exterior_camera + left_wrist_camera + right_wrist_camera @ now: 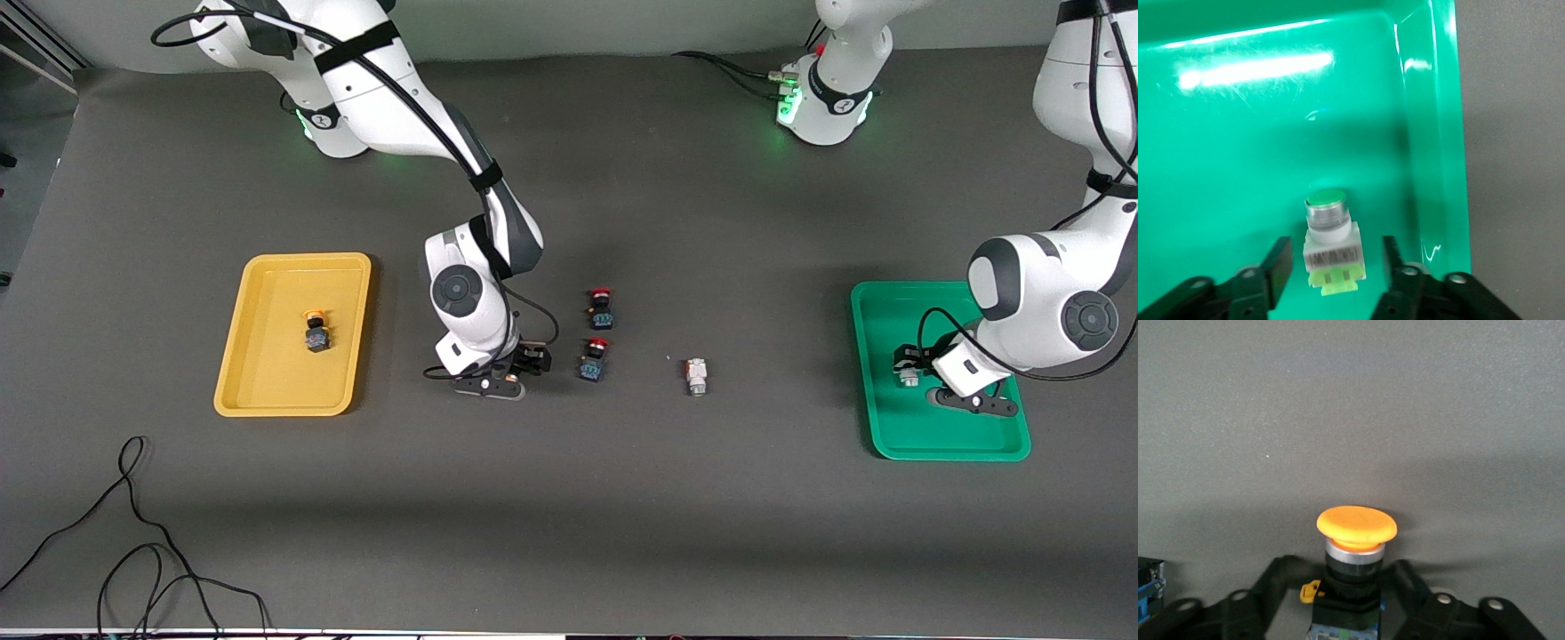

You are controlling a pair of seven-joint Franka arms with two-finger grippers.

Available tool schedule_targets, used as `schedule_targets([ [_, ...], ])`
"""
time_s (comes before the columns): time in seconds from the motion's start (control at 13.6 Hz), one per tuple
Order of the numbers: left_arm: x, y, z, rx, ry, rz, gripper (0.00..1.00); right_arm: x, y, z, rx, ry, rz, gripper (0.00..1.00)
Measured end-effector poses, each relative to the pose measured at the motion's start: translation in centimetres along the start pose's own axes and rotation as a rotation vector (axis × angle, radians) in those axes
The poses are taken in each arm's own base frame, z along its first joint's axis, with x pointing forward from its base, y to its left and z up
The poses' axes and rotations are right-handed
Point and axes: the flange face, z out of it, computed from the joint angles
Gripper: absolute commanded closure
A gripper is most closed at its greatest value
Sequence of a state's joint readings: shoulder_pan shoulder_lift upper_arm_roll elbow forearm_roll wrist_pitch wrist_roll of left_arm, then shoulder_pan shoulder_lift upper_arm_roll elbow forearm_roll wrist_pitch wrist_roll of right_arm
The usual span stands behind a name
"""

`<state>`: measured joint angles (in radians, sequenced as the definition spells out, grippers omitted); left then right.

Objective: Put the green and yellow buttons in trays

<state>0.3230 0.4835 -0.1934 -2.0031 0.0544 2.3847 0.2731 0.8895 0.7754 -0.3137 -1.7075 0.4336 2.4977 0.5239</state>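
Wrist views reveal what the front view hides: a green button (1330,243) lies in the green tray (1238,167) between the fingers of the released left end effector (1333,267), untouched, cap pointing away from it. The right end effector (1350,583) is closing on a yellow button (1355,540) low over the worktop (1351,407), cap likewise pointing outward.

Grey table (569,498): trays (293,333), buttons (696,376).

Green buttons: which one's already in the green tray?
The green button between the left end effector's fingers lies in the green tray; the other green button lies on the table.
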Motion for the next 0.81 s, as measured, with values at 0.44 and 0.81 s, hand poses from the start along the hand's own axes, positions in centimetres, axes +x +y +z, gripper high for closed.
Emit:
schedule_targets([
  [0.44, 1.4, -0.5, -8.6, 0.024, 0.003, -0.003, 0.01, 1.8, 0.1, -3.4, 0.007, -0.013, 0.037, 1.00],
  [0.81, 2.5, 3.2, -22.9, 0.048, -0.012, 0.019, 0.01, 6.9, 8.4, -17.1, -0.036, -0.190, -0.027, 1.00],
])
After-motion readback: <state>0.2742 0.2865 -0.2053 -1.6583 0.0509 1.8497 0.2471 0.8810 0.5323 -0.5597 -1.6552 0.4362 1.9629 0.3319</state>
